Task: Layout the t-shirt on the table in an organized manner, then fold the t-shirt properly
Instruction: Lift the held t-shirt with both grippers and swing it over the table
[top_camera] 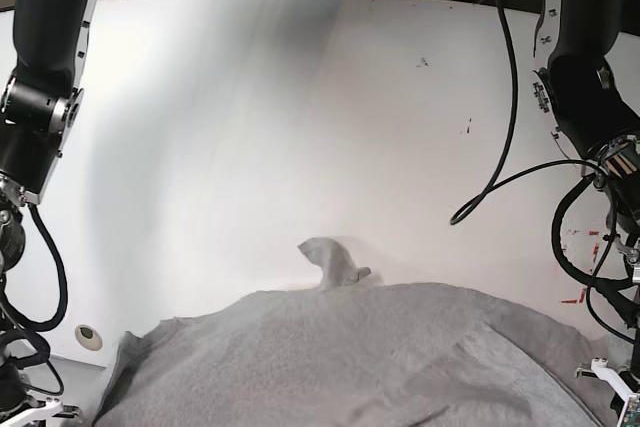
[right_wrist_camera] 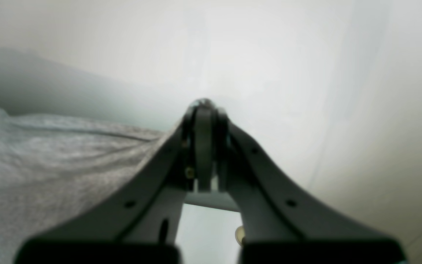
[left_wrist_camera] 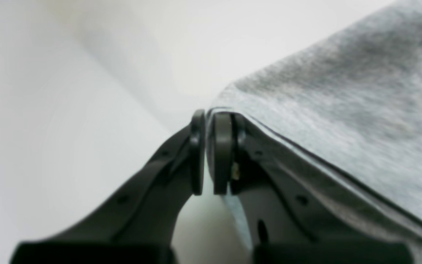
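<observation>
A: What is the cloth like?

B: The t-shirt is soft heather-grey knit, finely flecked, rumpled into shallow folds. It spreads across the near edge of the glossy white table, and a small flap of it stands up at its far edge. A round grey grommet sits in the table just beside the shirt's corner, on the base view's left.

A: And the left gripper?

B: The left gripper has dark, angled plastic fingers with narrow rectangular pads. The pads are almost together, pinching a hemmed edge of the shirt; the fabric drapes away from them to the view's right, over one finger.

A: The right one?

B: The right gripper is the same shape. Its pads are pressed together, and the shirt runs up to them from the view's left, so it seems clamped on an edge, though blur hides the contact.
</observation>
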